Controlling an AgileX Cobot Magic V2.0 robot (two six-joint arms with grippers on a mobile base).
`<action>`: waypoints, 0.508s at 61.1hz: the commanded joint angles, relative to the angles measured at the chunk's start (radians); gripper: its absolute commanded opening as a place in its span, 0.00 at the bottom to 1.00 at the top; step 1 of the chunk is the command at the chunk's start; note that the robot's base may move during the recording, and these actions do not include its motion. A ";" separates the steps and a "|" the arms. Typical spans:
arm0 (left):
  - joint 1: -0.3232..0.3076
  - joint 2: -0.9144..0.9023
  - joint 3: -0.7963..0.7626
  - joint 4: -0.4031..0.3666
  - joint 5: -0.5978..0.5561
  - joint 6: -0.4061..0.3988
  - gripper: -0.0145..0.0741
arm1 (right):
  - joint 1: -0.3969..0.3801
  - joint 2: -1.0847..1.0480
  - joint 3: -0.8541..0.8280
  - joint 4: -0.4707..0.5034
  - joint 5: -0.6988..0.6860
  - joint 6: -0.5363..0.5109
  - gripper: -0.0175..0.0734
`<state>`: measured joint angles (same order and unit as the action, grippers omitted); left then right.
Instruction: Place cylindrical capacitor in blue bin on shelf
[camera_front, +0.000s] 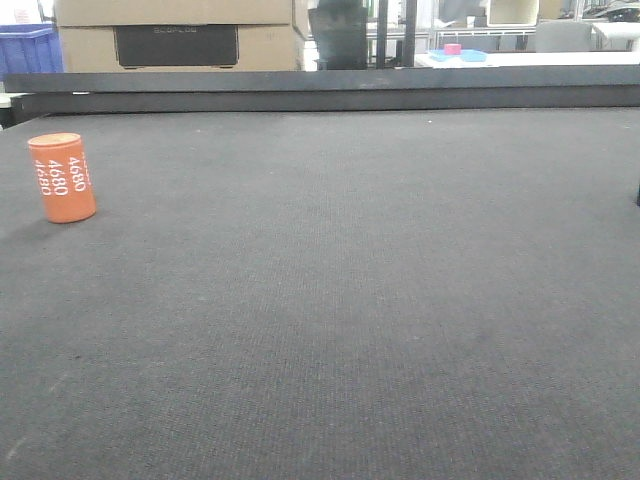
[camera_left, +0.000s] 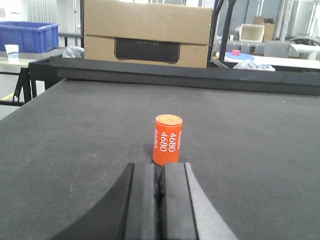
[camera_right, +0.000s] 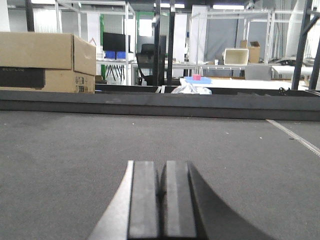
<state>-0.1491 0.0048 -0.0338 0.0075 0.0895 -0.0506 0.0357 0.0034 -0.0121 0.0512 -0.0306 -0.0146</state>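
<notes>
An orange cylindrical capacitor (camera_front: 62, 177) marked 4680 stands upright on the dark mat at the far left. In the left wrist view it (camera_left: 167, 139) stands just beyond the tips of my left gripper (camera_left: 160, 167), which is shut and empty. My right gripper (camera_right: 162, 165) is shut and empty over bare mat. A blue bin (camera_left: 29, 36) sits in the left background beyond the table; it also shows in the front view (camera_front: 30, 48). Neither gripper shows in the front view.
A raised black ledge (camera_front: 320, 90) runs along the table's far edge. A cardboard box (camera_left: 147, 33) stands behind it. A white cup (camera_left: 11, 51) sits on a side table near the blue bin. Shelving and tables stand farther back.
</notes>
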 joint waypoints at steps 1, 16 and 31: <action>0.003 -0.003 -0.084 0.003 0.059 -0.004 0.04 | -0.004 -0.003 -0.066 -0.010 0.054 -0.004 0.01; 0.003 0.226 -0.380 0.003 0.330 -0.004 0.04 | -0.004 0.107 -0.299 0.011 0.287 -0.004 0.01; 0.003 0.627 -0.645 -0.023 0.390 -0.004 0.04 | -0.004 0.417 -0.466 0.019 0.431 -0.004 0.01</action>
<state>-0.1491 0.4987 -0.6005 -0.0055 0.4626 -0.0523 0.0357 0.3130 -0.4265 0.0690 0.3642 -0.0146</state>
